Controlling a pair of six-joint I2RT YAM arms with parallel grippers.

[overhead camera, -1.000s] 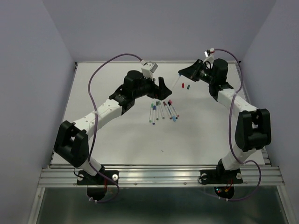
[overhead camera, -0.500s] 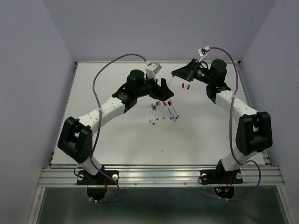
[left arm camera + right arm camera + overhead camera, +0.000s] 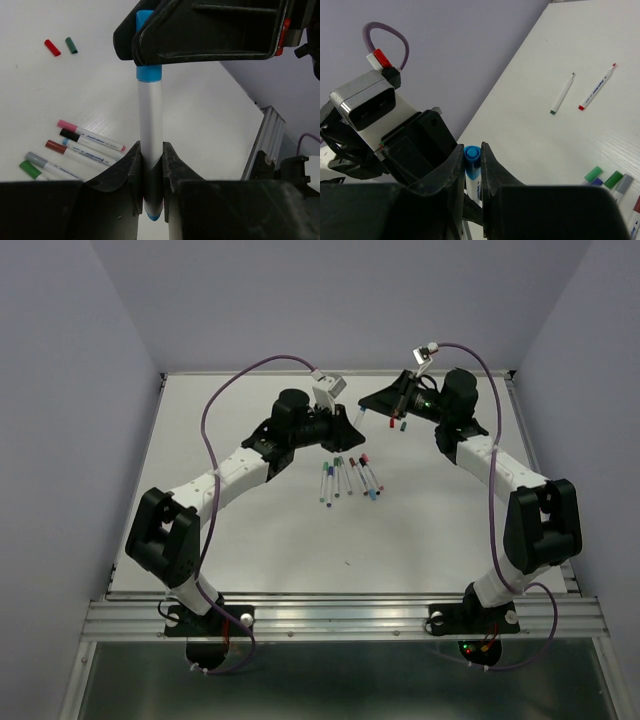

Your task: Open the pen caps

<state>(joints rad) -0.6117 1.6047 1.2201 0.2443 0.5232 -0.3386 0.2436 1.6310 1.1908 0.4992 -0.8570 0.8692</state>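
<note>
A white pen (image 3: 150,115) with a blue pen cap (image 3: 149,70) is held in the air between both arms. My left gripper (image 3: 152,150) is shut on the lower end of the barrel. My right gripper (image 3: 472,152) is shut on the blue cap (image 3: 471,156). In the top view the two grippers meet over the far middle of the table, left gripper (image 3: 345,418) beside right gripper (image 3: 368,403). A loose red cap (image 3: 52,47) and a green cap (image 3: 71,45) lie on the table. Several capped pens (image 3: 345,475) lie in a row below the grippers.
Two uncapped pens, one green-ended (image 3: 563,94) and one red-ended (image 3: 596,87), lie apart from the row. The white table (image 3: 250,540) is edged by a metal rail (image 3: 340,615) at the near side. Purple cables (image 3: 215,410) loop above both arms.
The left gripper has barely moved and has shut on the pen's barrel. The right gripper has carried the pen leftward toward it.
</note>
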